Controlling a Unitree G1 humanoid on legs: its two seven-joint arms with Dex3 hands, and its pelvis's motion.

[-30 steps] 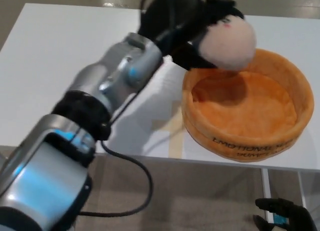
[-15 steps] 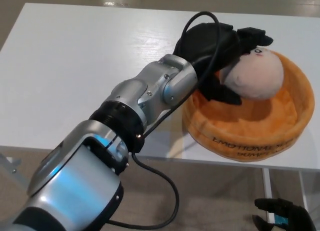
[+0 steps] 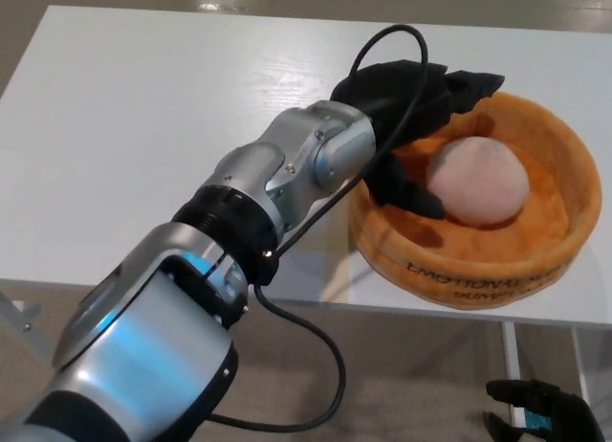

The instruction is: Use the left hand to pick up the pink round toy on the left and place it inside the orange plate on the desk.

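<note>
The pink round toy lies inside the orange plate, a soft round basket at the right of the white desk. My left hand hovers over the plate's left rim, just left of the toy. Its fingers are spread apart and hold nothing; the thumb reaches down beside the toy. My left arm stretches across the desk from the lower left. My right hand shows only partly at the bottom right, below the desk edge.
A black cable loops off my left forearm over the desk's front edge. Desk legs show below at the right. Bare floor lies beyond the desk's far edge.
My left hand lowered the pink toy into the orange plate and let it go. The fingers have opened and the toy now rests in the plate.
</note>
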